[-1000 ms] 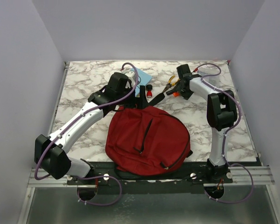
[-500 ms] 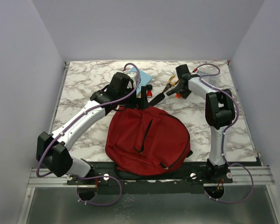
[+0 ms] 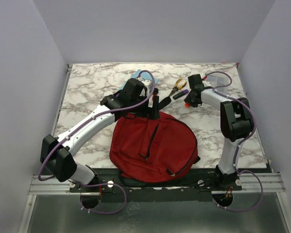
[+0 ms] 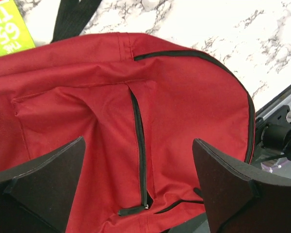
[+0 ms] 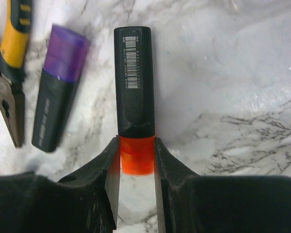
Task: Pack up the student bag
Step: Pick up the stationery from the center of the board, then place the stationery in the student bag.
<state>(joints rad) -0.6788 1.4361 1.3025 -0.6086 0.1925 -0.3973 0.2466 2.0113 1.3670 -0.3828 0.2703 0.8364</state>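
Note:
The dark red student bag (image 3: 153, 145) lies flat at the near middle of the table, its black front zipper (image 4: 138, 141) shut. My left gripper (image 3: 153, 108) hovers open and empty over the bag's far edge; in the left wrist view the gripper (image 4: 138, 143) has its jaws wide apart above the zipper. My right gripper (image 3: 188, 100) is at the back right, shut on the orange cap of a black highlighter (image 5: 134, 97) that lies on the marble. In the right wrist view the gripper (image 5: 136, 148) pinches that cap between both fingers.
A purple-capped highlighter (image 5: 58, 97) and yellow-handled pliers (image 5: 12, 63) lie just left of the held highlighter. A blue book (image 3: 141, 76) lies behind the left arm. A green book corner (image 4: 7, 29) and a black strap (image 4: 72, 14) show beyond the bag.
My left gripper has moved right and nearer, over the bag's far edge. My right wrist has shifted nearer and its fingers now sit around the orange highlighter's cap.

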